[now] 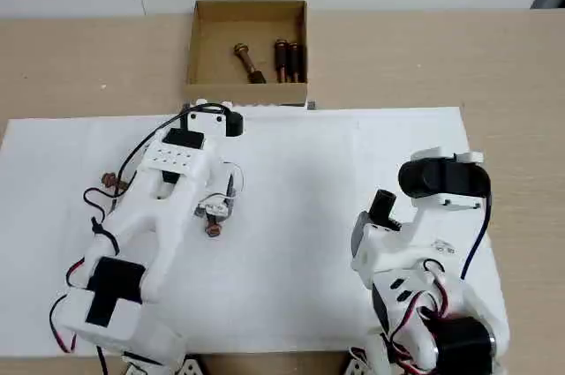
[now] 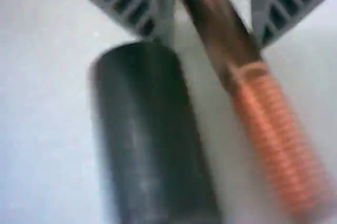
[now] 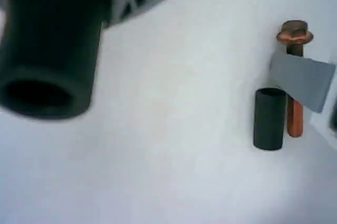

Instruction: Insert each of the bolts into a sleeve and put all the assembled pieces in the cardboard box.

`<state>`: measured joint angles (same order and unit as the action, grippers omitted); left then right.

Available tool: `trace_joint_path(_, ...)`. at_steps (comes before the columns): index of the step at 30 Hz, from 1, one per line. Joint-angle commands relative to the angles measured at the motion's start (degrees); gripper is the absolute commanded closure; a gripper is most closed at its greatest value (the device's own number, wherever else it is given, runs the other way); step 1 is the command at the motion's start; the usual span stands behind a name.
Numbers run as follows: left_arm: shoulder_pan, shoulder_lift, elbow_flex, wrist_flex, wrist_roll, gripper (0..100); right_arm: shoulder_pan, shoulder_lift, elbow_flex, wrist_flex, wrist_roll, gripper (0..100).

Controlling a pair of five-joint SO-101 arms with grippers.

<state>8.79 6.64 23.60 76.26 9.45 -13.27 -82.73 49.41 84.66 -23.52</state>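
My left gripper (image 2: 210,31) is down on the white sheet, its fingers (image 2: 134,5) open astride the shank of a copper bolt (image 2: 263,113). A black sleeve (image 2: 152,139) lies loose right beside that bolt. From above, the left gripper (image 1: 217,209) has the bolt's end (image 1: 213,229) poking out below it. My right gripper (image 1: 380,219) is shut on another black sleeve (image 1: 384,205), held above the sheet with its open bore (image 3: 37,92) showing. In the right wrist view, the bolt (image 3: 295,34) and the loose sleeve (image 3: 269,118) lie farther off.
The cardboard box (image 1: 199,48) stands at the back centre with three assembled pieces (image 1: 282,59) inside. A white paper sheet (image 1: 300,243) covers the work area. Another copper bolt (image 1: 109,180) lies to the left of the left arm, near its cables.
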Motion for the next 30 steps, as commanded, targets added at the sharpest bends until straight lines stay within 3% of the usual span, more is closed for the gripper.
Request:
trace_joint_path(1,-0.3,0.5,-0.9,-0.4,0.1,99,0.0,-0.4,-0.3,-1.5,0.4,99.6)
trace_joint_path(18,-0.5,-17.0,-5.7,10.7,-0.3,100,0.0,-0.4,-0.2,-1.5,0.4,99.6)
trace_joint_path(24,-2.7,-20.7,-6.7,10.7,0.3,100,0.0,-0.4,-0.2,-1.5,0.4,99.6)
trace_joint_path(30,-8.8,-22.1,-6.9,9.2,15.6,100,0.0,-0.4,-0.2,-1.5,0.4,99.6)
